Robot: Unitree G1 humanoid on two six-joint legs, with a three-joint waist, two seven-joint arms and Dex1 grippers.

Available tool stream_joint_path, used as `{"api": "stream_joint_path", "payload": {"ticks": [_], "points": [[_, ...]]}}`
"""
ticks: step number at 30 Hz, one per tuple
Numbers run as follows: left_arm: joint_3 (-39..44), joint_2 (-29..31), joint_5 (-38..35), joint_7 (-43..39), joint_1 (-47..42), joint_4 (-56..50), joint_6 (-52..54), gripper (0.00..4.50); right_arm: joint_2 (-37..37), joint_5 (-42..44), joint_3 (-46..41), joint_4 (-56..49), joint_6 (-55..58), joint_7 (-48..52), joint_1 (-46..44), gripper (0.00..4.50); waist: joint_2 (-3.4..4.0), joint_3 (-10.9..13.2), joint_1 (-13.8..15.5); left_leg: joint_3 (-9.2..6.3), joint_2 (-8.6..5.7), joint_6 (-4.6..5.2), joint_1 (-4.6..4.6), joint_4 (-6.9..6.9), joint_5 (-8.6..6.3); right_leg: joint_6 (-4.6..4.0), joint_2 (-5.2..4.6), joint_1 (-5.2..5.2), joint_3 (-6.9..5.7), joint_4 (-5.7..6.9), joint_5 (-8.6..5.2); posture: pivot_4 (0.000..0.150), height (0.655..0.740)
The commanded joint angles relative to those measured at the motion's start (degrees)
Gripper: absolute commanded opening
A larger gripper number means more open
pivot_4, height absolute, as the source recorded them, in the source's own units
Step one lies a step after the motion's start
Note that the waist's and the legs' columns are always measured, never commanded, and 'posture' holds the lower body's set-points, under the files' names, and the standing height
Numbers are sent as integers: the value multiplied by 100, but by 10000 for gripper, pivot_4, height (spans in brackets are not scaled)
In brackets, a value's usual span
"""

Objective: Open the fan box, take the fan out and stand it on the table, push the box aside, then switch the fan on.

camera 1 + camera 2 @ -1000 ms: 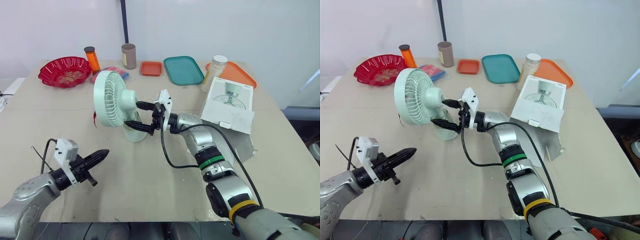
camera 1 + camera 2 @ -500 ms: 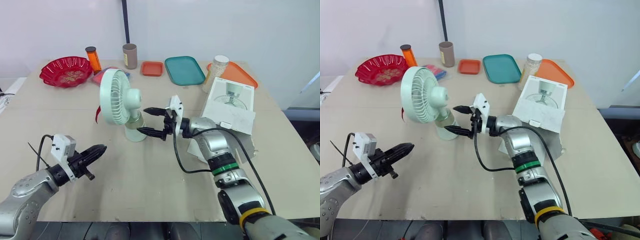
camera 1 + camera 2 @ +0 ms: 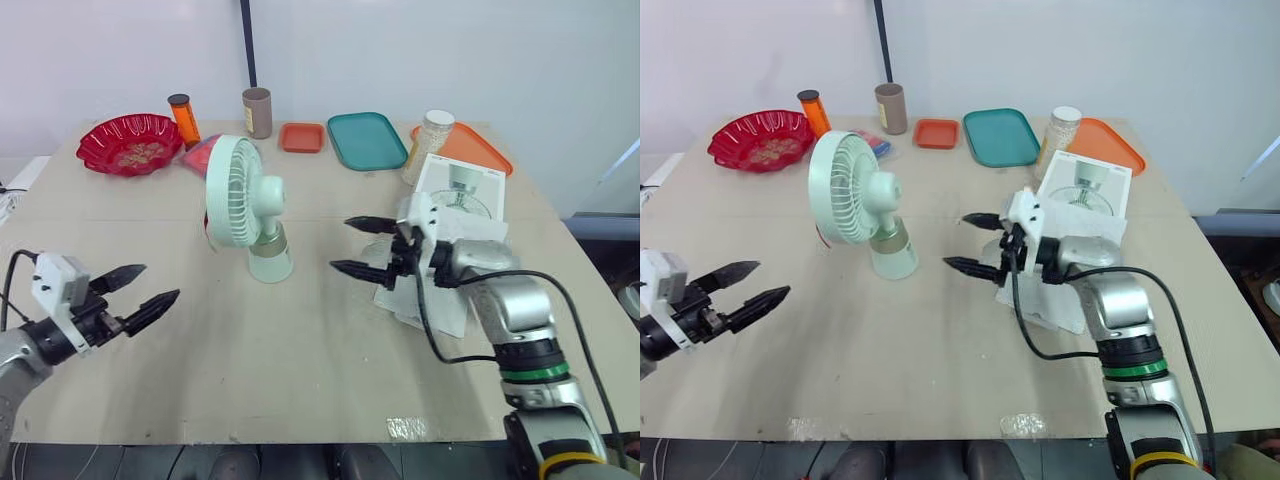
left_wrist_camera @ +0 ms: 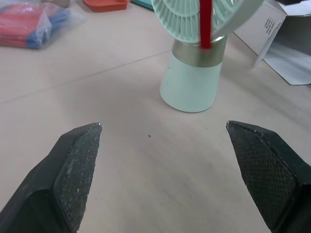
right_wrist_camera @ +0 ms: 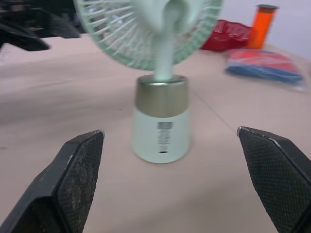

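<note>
Now the mint-green fan (image 3: 245,205) stands upright on the beige table (image 3: 300,360), near the middle and slightly toward the robot's left, its round grille turned to the robot's left and its pale base, ringed by a gold band, flat on the tabletop. A red strip (image 4: 205,22) hangs down the front of the grille. The right gripper (image 3: 341,244) hovers well above the table to the right of the fan, apart from it, its two black fingers spread wide and pointing at the base. The left gripper (image 3: 158,281) is held well above the table's left front, well apart from the fan, fingers likewise parted wide and holding nothing. The white fan box (image 3: 458,198) (a picture of the fan printed on top) lies behind the right gripper with a flap open and white paper under its near edge. Along the far edge stand a red bowl (image 3: 130,143), an orange bottle (image 3: 183,116), a brown cup (image 3: 257,111), a small orange tray (image 3: 301,136), a teal tray (image 3: 366,140) and a jar (image 3: 430,142).
</note>
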Motion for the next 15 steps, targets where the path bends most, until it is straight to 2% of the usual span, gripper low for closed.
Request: {"api": "stream_joint_path", "payload": {"ticks": [1, 4, 15], "points": [[156, 92, 233, 78, -95, 50, -252, 44454, -231, 143, -222, -576, 337, -208, 148, 45000, -1, -1, -1, 0, 0, 0, 0, 0, 0, 0, 0, 0, 0, -1, 0, 1500, 7400], [44, 93, 492, 242, 25, 74, -203, 44454, -501, 344, -300, -1043, 710, -221, 589, 45000, -1, -1, 5, 1, -1, 2, -7, -4, -1, 4, -2, -1, 1, -7, -3, 1500, 7400], [8, -43, 597, 183, 104, 189, -302, 44454, -452, 107, -69, -527, 377, -415, 478, 45000, -2, -1, -2, 11, 1, 4, 0, -1, -2, 5, 1, 1, 8, -6, -2, 1500, 7400]]}}
